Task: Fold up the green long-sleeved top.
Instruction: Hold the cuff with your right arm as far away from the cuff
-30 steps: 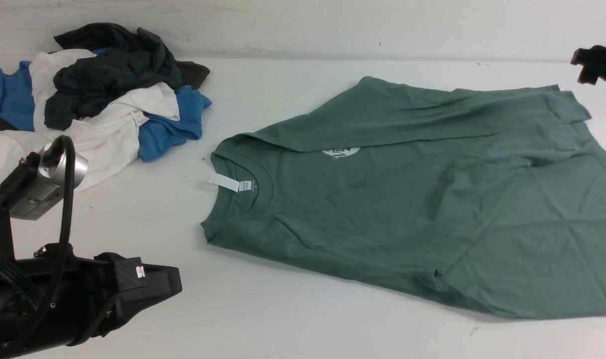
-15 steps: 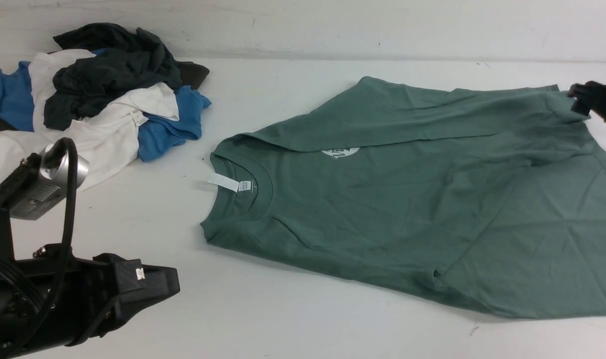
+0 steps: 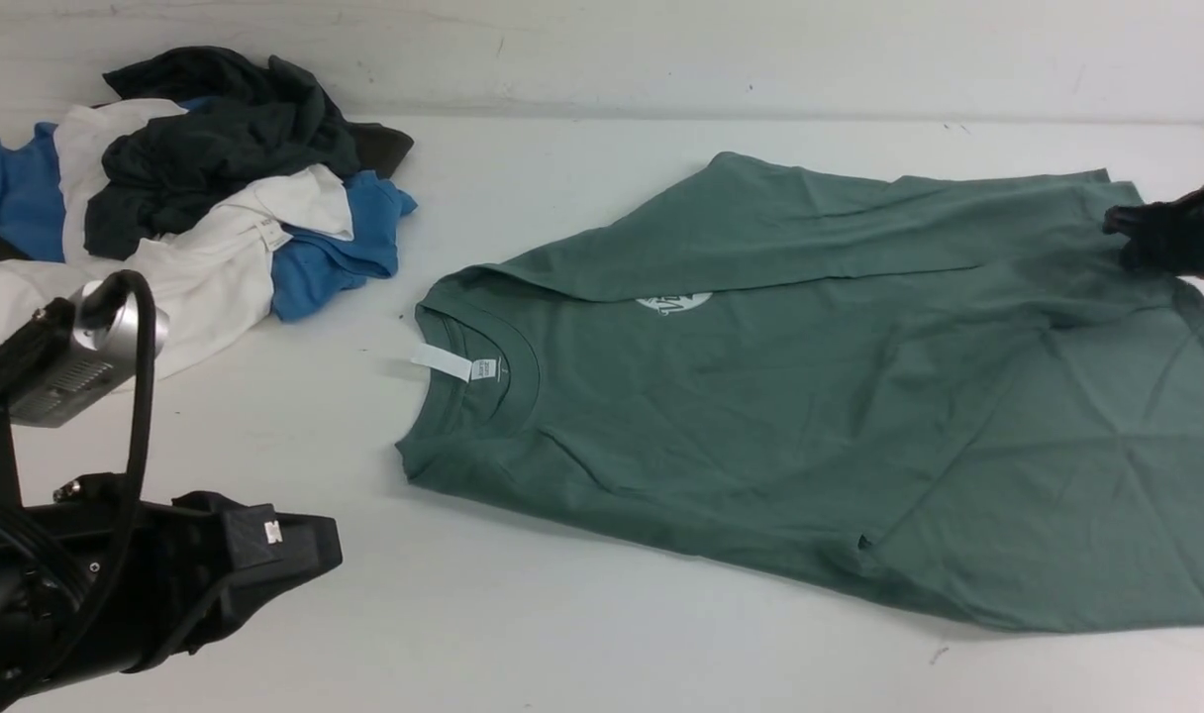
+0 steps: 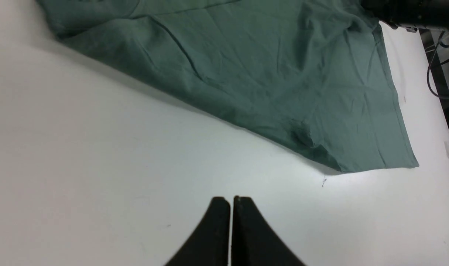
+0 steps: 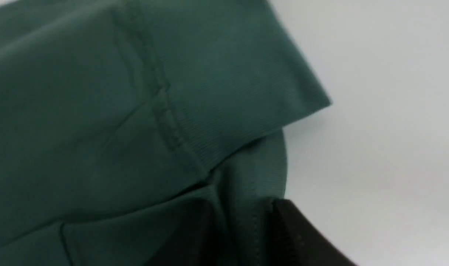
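Observation:
The green long-sleeved top (image 3: 810, 396) lies spread on the white table (image 3: 562, 634), collar and white neck tag (image 3: 453, 364) to the left, one sleeve folded across above the white chest print (image 3: 673, 302). At the far right, my right gripper (image 3: 1122, 233) is down on the top's corner near the sleeve cuff (image 5: 254, 85). In the right wrist view the gripper (image 5: 243, 208) is closing on a ridge of green fabric (image 5: 99, 111). My left gripper (image 3: 325, 545) hovers over bare table at the front left, shut and empty (image 4: 231, 199), apart from the top's near edge (image 4: 265, 74).
A heap of black, white and blue clothes (image 3: 196, 188) lies at the back left. The back wall runs close behind the table. The top's hem reaches the right edge of the front view.
My right gripper dropped from above the table onto the top's far right corner and is closing on the fabric. The left arm stayed nearly still.

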Controlling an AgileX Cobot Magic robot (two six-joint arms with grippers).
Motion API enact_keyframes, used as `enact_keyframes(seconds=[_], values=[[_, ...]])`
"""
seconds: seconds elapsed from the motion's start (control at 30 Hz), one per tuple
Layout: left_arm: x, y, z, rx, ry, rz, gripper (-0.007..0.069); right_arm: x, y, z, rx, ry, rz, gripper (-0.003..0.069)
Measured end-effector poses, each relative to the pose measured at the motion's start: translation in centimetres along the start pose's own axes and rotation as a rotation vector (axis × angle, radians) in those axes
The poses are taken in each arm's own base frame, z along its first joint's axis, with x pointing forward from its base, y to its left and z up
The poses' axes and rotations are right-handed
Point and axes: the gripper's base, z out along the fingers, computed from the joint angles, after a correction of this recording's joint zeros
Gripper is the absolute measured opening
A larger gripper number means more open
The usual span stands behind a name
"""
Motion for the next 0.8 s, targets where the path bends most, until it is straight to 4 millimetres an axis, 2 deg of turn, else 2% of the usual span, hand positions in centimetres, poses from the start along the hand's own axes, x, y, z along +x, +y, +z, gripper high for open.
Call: enact_keyframes(seconds=[0.1,0.2,0.33,0.47,0.6,0.63,0.7,0.8], values=[[0.0,0.0,0.0,-0.001,0.000,0.002,-0.0001,0.0,1.9,-0.9,-0.046,0.105,-0.040,0.0029],[0.0,0.0,0.0,-0.004,-0.004,0.002,-0.0001,0.3,3.7,-1.5,-0.068,0.200,-0.057,0.0018],[-0.2,0.1,0.0,-0.012,-0.021,0.003,-0.0001,0.6,5.6,-1.7,0.015,0.255,-0.097,0.0018],[-0.2,0.1,0.0,-0.015,-0.020,0.006,-0.0001,1.1,6.2,-2.0,0.102,0.283,-0.130,0.0018],[-0.1,0.3,0.0,-0.030,-0.013,0.028,-0.0001,3.6,6.3,-4.2,0.150,0.401,-0.147,0.0018],[-0.1,0.3,0.0,-0.031,-0.012,0.030,-0.0001,3.3,6.4,-4.6,0.150,0.393,-0.146,0.0018],[-0.1,0.3,0.0,-0.036,-0.009,0.038,-0.0001,5.6,6.1,-6.3,0.170,0.490,-0.140,0.0018],[-0.1,0.3,0.0,-0.037,-0.007,0.041,-0.0001,6.5,5.8,-7.9,0.207,0.523,-0.136,0.0018]])
